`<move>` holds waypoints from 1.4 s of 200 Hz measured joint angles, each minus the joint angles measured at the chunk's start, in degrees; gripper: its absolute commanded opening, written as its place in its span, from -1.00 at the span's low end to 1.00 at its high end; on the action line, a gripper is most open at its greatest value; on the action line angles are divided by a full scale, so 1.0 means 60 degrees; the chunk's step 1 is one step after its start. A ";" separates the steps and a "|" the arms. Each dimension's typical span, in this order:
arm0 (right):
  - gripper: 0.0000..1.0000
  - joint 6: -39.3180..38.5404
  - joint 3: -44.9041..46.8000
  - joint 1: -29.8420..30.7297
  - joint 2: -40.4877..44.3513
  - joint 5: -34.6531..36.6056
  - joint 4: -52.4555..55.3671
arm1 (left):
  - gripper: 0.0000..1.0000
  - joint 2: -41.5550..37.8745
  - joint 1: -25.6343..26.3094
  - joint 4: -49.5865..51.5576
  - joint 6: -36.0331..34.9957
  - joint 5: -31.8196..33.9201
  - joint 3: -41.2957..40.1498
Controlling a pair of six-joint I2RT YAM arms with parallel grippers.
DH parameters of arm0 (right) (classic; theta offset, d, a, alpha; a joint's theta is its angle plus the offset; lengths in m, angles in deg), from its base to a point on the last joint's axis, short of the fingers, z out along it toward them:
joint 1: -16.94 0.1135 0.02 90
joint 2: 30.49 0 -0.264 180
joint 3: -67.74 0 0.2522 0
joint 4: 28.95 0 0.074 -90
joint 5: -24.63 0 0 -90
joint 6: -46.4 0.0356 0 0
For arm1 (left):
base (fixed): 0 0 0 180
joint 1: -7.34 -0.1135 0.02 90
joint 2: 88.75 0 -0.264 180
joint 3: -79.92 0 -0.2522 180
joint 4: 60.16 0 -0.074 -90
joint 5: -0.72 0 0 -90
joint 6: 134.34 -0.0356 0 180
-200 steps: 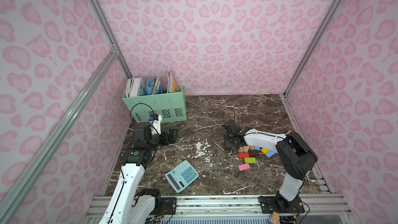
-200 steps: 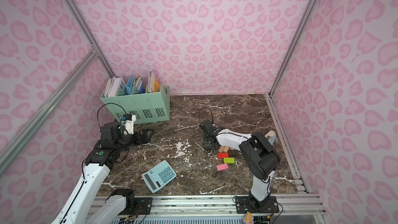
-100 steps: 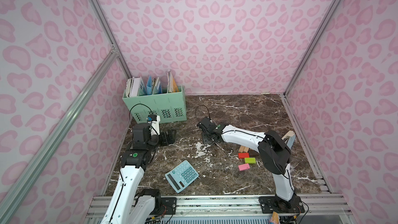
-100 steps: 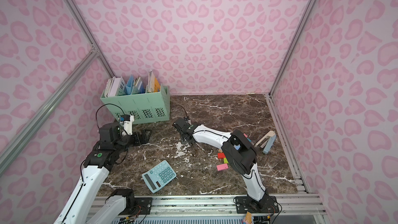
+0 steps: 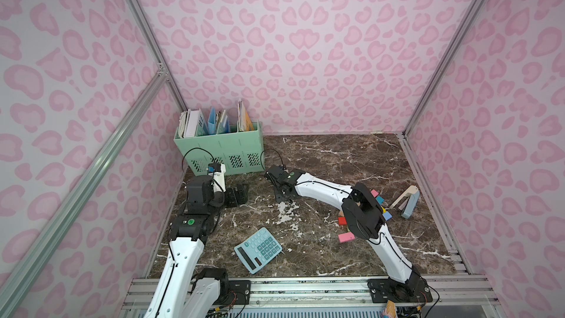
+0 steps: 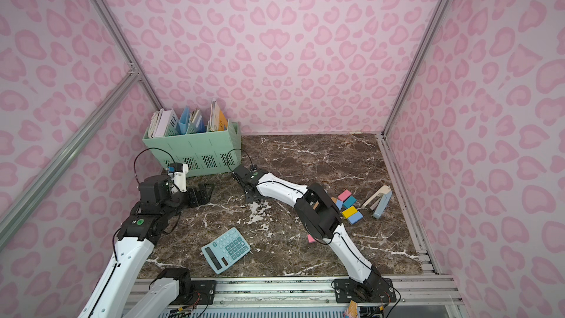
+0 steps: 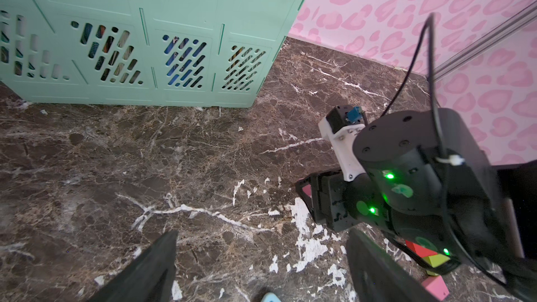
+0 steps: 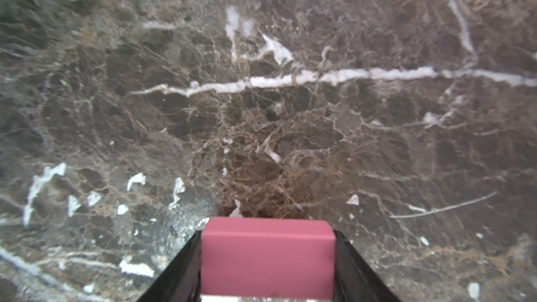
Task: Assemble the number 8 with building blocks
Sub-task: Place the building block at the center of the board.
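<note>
My right gripper (image 5: 282, 193) is shut on a pink building block (image 8: 267, 260), held just above the marble near the table's middle, in front of the green basket. The same block shows between its jaws in the left wrist view (image 7: 306, 191). The other building blocks lie to the right, partly hidden by the right arm: pink (image 6: 345, 194), teal (image 6: 349, 201), yellow (image 6: 349, 212), blue (image 6: 354, 218), red (image 5: 341, 220) and another pink (image 5: 346, 237). My left gripper (image 5: 241, 194) hangs open and empty over the table's left side, facing the right gripper.
A light-blue calculator (image 5: 258, 249) lies at the front centre. A green file basket (image 5: 220, 148) with folders stands at the back left. A stapler (image 5: 408, 201) rests by the right wall, beside the blocks. Pink walls enclose three sides.
The right arm has swung left from the block pile to the table's middle, carrying the pink block. The left arm has stayed put.
</note>
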 measured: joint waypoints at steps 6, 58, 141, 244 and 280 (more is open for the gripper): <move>0.26 0.0004 -0.0098 -0.0004 -0.0087 -0.0004 0.0087 | 0.88 -0.0022 0.0000 -0.0004 0.0000 0.0004 -0.0007; 0.48 0.0069 -0.0412 -0.0080 -0.0346 -0.0175 0.0430 | 0.88 -0.0015 0.0000 0.0000 0.0004 0.0000 -0.0029; 0.65 0.0106 0.0149 -0.0102 0.0029 -0.0470 0.0324 | 0.88 -0.0051 0.0000 0.0000 0.0004 -0.0007 -0.0033; 0.60 0.0182 0.0656 -0.0270 0.0346 -0.1049 -0.0251 | 0.89 -0.0062 0.0000 0.0000 0.0004 -0.0007 -0.0033; 0.53 0.0215 -0.0146 -0.0270 -0.0175 -0.0994 0.0044 | 0.89 -0.0062 0.0000 0.0000 0.0004 -0.0007 -0.0033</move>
